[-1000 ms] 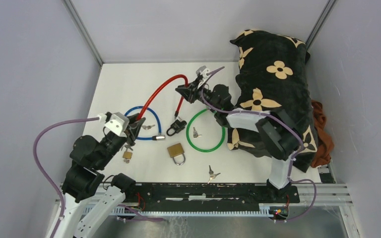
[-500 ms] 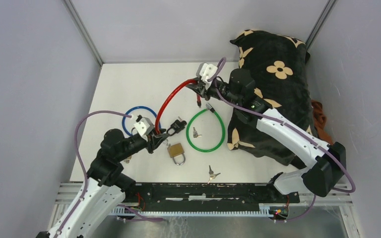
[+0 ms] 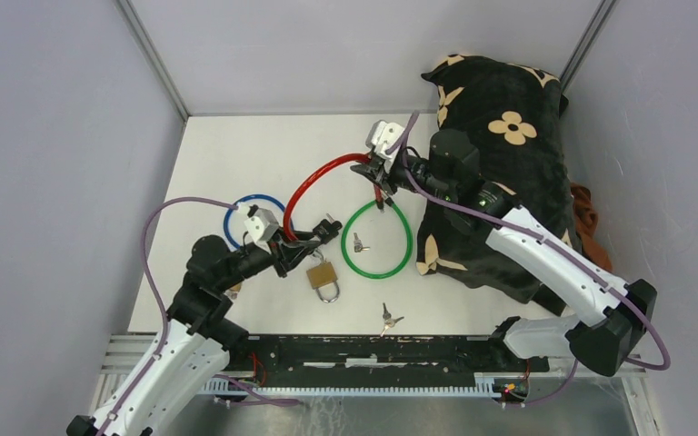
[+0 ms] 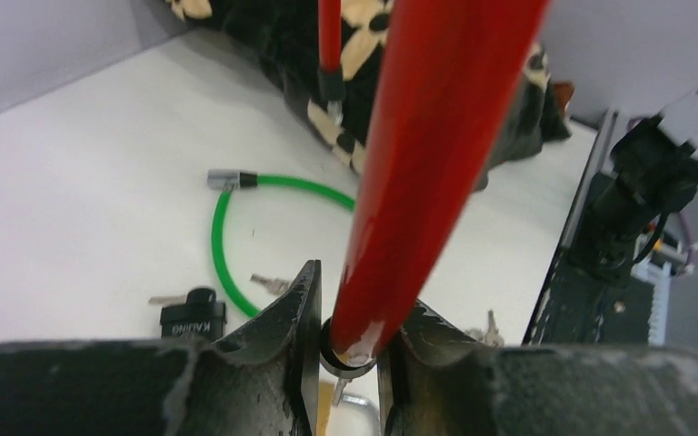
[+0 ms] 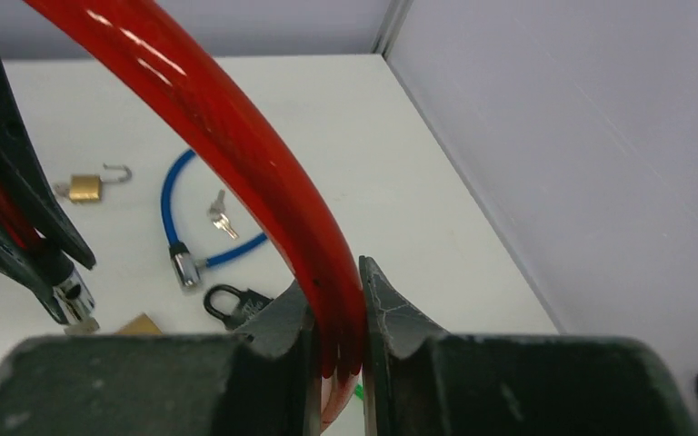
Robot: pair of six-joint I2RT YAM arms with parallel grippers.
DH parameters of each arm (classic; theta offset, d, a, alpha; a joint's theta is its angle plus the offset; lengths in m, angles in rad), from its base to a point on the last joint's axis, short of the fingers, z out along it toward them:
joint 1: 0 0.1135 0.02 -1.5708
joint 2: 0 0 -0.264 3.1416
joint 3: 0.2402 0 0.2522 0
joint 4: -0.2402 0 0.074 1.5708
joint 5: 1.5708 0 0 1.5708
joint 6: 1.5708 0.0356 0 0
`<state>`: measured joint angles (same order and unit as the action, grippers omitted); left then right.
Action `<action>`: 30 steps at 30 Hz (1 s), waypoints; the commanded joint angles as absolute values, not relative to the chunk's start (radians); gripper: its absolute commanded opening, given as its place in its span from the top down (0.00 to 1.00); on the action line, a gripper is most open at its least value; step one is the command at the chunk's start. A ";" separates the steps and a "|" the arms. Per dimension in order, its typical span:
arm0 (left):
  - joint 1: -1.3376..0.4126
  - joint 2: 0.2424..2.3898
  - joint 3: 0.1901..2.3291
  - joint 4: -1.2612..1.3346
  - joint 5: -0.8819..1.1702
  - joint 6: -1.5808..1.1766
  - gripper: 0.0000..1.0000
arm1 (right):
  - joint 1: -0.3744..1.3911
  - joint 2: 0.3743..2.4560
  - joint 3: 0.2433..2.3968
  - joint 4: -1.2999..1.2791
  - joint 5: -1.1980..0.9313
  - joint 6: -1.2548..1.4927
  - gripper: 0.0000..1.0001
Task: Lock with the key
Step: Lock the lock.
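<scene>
Since the red cable (image 3: 314, 178) probably has to be looped shut before locking, the left end effector (image 4: 350, 304) pinches one end and the right end effector (image 5: 336, 304) pinches near the other tip, holding it arched above the table (image 3: 227, 154).

We see a red cable (image 3: 314, 177) spanning the black left claw (image 3: 302, 245) and the black right claw (image 3: 374, 171). Just under the right claw lies a green cable (image 3: 377, 275). To the left of the left claw there's a blue cable (image 3: 259, 196). Beside the left claw sits a brass-yellow padlock (image 3: 324, 272) with a silver shackle. The table (image 3: 236, 145) is white. To the right of the right claw, the cushion (image 3: 500, 91) is black with cream flowers, and beyond it is a rust-orange cloth (image 3: 593, 245).
</scene>
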<state>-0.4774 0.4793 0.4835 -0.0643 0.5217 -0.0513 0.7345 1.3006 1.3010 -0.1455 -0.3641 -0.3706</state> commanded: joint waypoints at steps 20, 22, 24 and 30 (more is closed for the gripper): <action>-0.335 0.351 0.221 0.309 0.626 -0.281 0.59 | 0.802 1.122 1.084 0.010 -0.229 -0.162 1.00; -0.335 0.359 0.234 0.266 0.627 -0.229 0.58 | 0.801 1.124 1.114 -0.080 -0.203 -0.223 1.00; -0.335 0.382 0.254 0.223 0.624 -0.209 0.55 | 0.802 1.132 1.145 -0.149 -0.174 -0.274 1.00; -0.335 0.427 0.293 0.149 0.710 -0.116 0.47 | 0.802 1.149 1.239 -0.252 -0.120 -0.368 1.00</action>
